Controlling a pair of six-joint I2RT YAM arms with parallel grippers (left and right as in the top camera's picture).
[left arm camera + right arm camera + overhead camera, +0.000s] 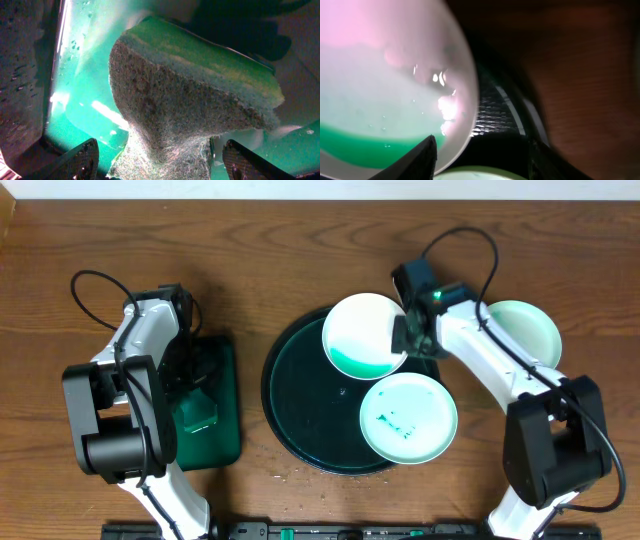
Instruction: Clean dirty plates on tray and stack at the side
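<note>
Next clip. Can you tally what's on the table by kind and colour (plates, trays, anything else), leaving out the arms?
white plate: 1
pale mint plates: 2
round dark tray: 1
rectangular green tray: 1
sponge: 1
Total: 6

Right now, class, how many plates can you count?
3. A white plate on the tray's upper right; a mint plate on its lower right edge; a second mint plate off the tray, to the right, partly behind the right arm. None seems hidden.
</note>
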